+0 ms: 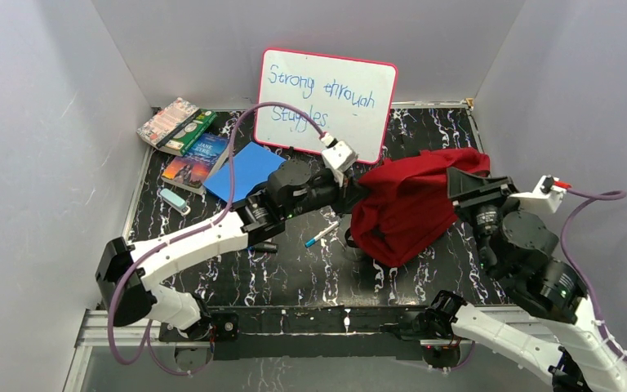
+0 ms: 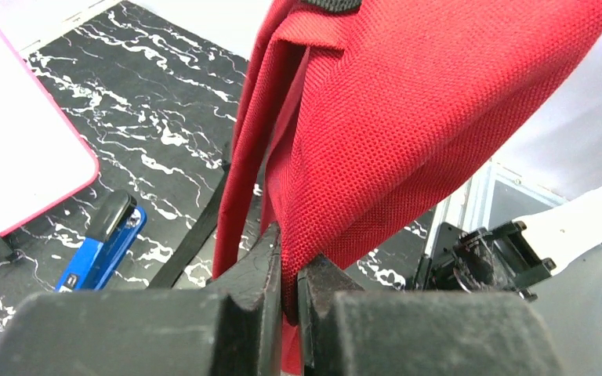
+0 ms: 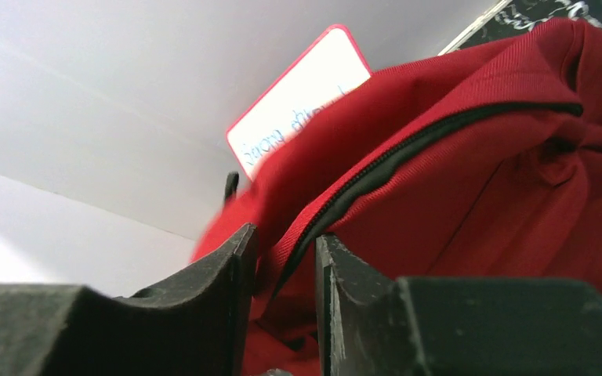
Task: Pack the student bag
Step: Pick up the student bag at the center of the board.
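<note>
One student bag (image 1: 408,204), one whiteboard (image 1: 326,102), three books (image 1: 200,157), one pen (image 1: 322,237).

Top view: even diffuse light off the white walls (image 1: 33,122), soft shadows on the table (image 1: 294,269), sharp overall, slight bend at the edges. Left wrist: student bag (image 2: 407,117) weave crisp, whiteboard (image 2: 16,141) blown out, left gripper (image 2: 288,270) dark and soft. Right wrist: whiteboard text smeared, bag's left edge blurred, right gripper (image 3: 286,243) underexposed.

Robot lab test booth: plain grey walls (image 1: 41,122), black marbled tabletop (image 1: 310,273), aluminium base rail (image 1: 94,329).
</note>
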Tool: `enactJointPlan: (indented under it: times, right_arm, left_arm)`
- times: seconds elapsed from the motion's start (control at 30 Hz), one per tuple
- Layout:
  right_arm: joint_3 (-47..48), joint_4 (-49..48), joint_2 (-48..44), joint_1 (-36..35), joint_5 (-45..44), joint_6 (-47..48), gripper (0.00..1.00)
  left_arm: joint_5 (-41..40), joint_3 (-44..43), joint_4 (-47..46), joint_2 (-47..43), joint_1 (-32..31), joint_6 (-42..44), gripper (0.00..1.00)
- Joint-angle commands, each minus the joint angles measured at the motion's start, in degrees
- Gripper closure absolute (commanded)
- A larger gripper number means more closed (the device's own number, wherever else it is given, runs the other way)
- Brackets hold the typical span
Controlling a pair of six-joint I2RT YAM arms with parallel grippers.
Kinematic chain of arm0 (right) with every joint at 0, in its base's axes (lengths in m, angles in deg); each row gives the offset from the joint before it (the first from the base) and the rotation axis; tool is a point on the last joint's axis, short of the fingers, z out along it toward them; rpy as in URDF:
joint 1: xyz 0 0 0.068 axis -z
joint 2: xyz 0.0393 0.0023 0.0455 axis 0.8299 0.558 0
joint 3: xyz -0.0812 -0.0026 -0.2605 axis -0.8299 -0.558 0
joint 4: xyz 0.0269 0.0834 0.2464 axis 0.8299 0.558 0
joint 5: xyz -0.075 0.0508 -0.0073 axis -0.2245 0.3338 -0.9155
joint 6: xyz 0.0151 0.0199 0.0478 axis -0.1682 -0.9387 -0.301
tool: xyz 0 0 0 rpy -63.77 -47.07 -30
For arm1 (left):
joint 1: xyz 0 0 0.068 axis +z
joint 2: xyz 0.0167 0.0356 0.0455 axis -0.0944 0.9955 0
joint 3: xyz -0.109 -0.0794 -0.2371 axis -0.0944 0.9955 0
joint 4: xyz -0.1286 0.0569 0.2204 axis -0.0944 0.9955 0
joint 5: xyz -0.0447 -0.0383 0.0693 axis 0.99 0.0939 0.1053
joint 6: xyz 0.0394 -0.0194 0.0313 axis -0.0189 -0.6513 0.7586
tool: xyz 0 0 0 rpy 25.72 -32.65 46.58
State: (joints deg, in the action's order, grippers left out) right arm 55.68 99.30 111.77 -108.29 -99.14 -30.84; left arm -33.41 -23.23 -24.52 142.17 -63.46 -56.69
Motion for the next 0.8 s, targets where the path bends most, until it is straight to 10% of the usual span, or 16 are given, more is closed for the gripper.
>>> enactJointPlan:
  times: [0.0, 0.37, 0.77]
  right_arm:
    - [-0.54, 7.58, -4.55, -0.17, 0.78, 5.09, 0.56]
    - [-0.95, 5.87, -13.62, -0.14, 6.35, 18.58, 0.44]
    - [2.31, -1.93, 9.25, -0.18, 21.53, 49.67, 0.19]
  left_arm:
    - [-1.53, -10.19, 4.35, 2.49, 0.43, 0.12, 1.00]
    - [10.58, -21.49, 11.31, 10.27, 10.63, -9.13, 1.00]
    - [11.56, -21.78, 10.70, 9.50, 12.79, -5.03, 1.00]
